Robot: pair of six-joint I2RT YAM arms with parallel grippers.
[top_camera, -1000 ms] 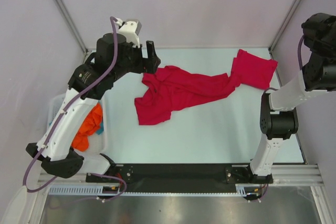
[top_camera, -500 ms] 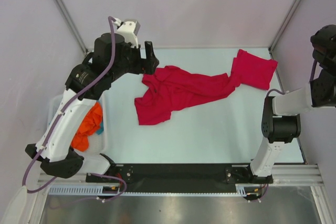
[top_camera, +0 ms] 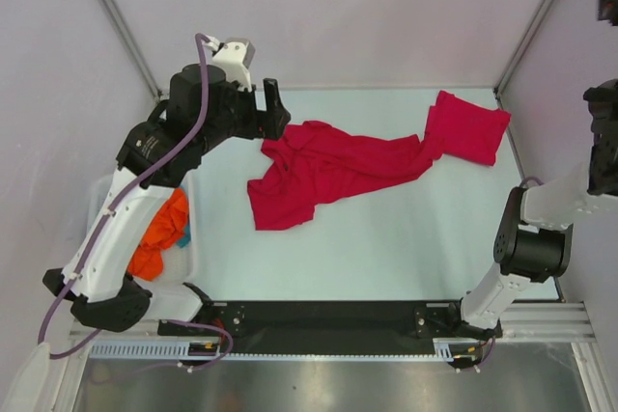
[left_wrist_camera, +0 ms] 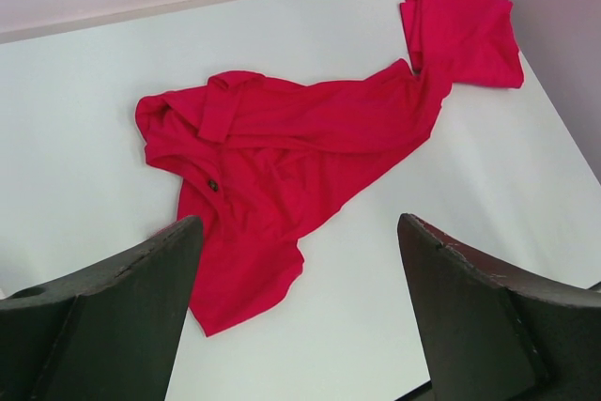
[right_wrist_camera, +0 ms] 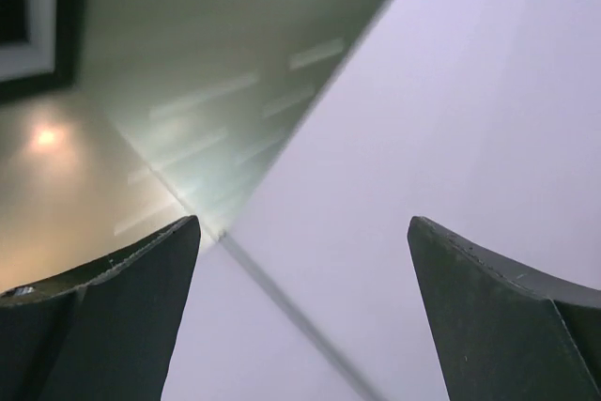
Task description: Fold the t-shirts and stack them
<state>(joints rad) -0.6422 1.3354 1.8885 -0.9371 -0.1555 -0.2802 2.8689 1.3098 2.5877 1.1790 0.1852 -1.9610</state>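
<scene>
A crimson-red t-shirt (top_camera: 319, 169) lies crumpled on the white table, stretched from the back left toward the back right. Its right end meets a flatter red piece (top_camera: 470, 126) in the back right corner; I cannot tell if that is a separate shirt. Both also show in the left wrist view, the crumpled shirt (left_wrist_camera: 272, 161) and the red piece (left_wrist_camera: 465, 30). My left gripper (top_camera: 275, 103) hovers open and empty just left of the shirt, raised above the table (left_wrist_camera: 299, 232). My right gripper (right_wrist_camera: 300, 232) is open and empty, pointing up at the wall and ceiling, far from the cloth.
A white bin (top_camera: 101, 195) stands off the table's left edge, holding orange cloth (top_camera: 159, 233) with a bit of blue. The right arm's elbow (top_camera: 531, 238) rises at the table's right edge. Enclosure walls and frame posts (top_camera: 529, 31) close in the back and sides.
My right arm has swung down and to the right, its wrist leaving the top view. My left arm has drifted slightly left. The cloth has not moved.
</scene>
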